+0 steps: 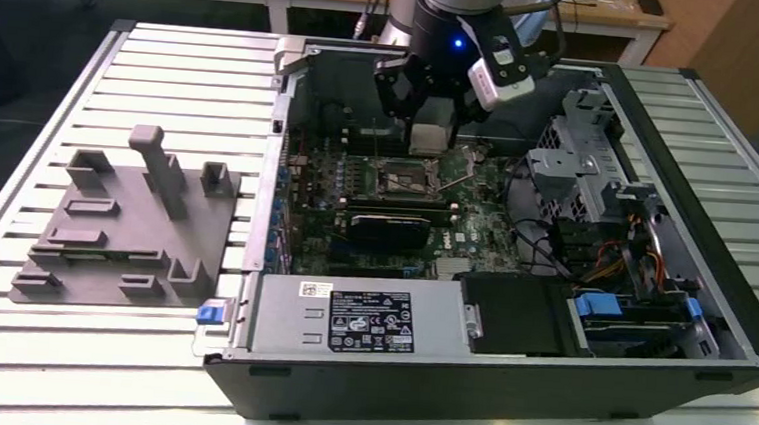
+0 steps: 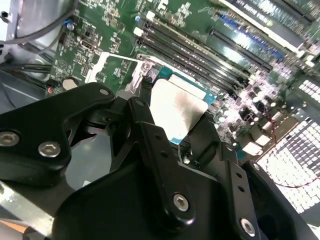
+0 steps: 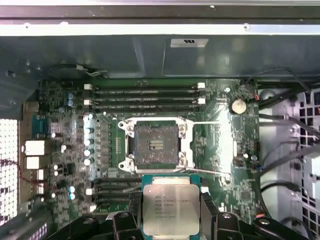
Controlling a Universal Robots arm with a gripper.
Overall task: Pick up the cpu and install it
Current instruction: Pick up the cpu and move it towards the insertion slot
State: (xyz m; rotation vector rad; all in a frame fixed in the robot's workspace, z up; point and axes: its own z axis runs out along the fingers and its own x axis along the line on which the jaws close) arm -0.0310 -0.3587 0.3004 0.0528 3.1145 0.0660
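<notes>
Exterior view, left to right:
- Grey fixture plate flat on slatted surface, just beside open PC case.
- In case, along near wall: power supply box with white label. Drive bay with blue tabs next to it, toward exterior view's right.
- Mid-case: motherboard carrying black heatsink block, with socket just behind the block.
- Toward exterior view's right: metal drive cage, cable bundle in front of it.

First wrist view: socket open, contact field exposed, metal frame around it. Memory slots on one side, coin cell off to another.

Arm upright over far side of case, wrist pointing down into it. Hand clamped on cpu, black fingers pressing two opposite edges. Same grip seen in second wrist view, fingers either side of silvery lid.

cpu level, lid up, held above motherboard just beside socket frame. Not seated.
</notes>
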